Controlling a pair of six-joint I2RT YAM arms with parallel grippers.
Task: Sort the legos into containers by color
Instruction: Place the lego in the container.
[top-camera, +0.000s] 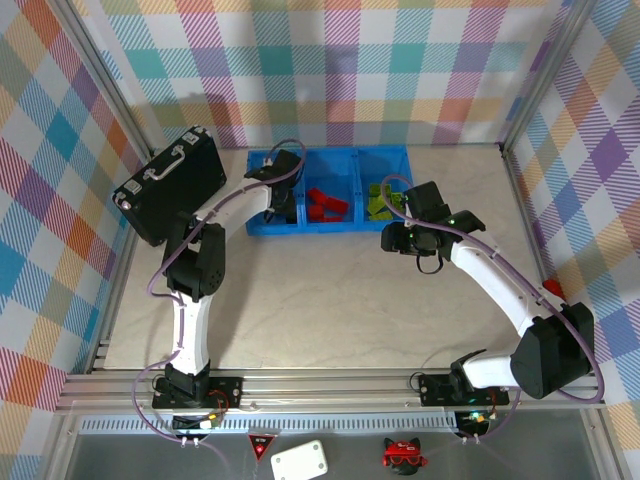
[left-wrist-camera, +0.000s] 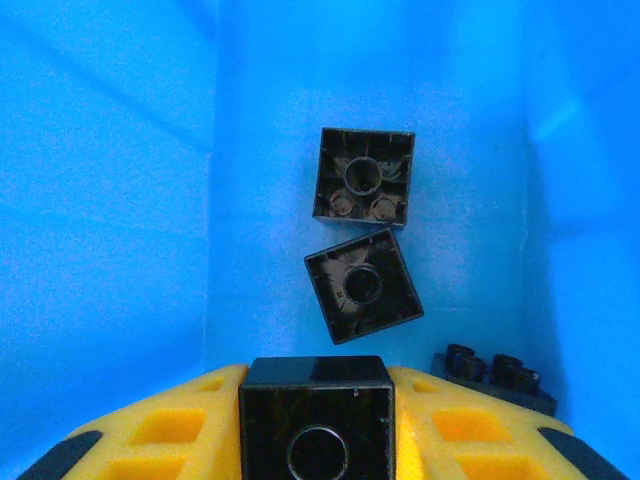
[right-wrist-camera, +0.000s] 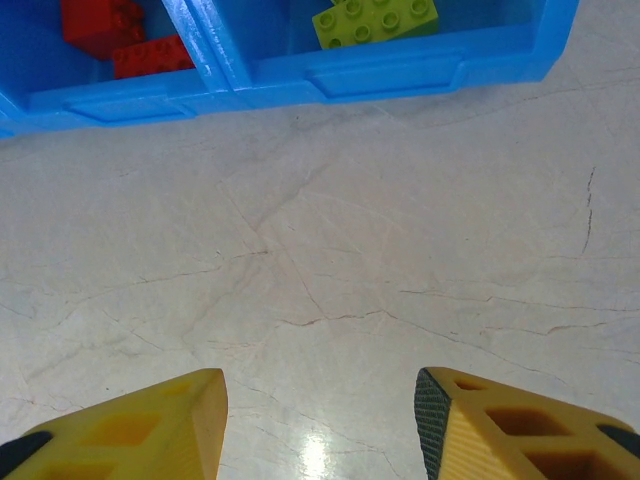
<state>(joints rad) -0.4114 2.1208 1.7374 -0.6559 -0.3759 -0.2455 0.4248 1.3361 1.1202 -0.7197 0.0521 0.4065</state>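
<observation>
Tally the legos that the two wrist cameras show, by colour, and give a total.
black legos: 4
red legos: 2, one cut by the frame edge
lime-green legos: 1
Total: 7

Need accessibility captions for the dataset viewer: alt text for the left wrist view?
A black brick sits between the yellow fingers of the left gripper, inside a blue compartment. Two more black bricks lie underside-up on its floor, a fourth studs-up at lower right.
</observation>
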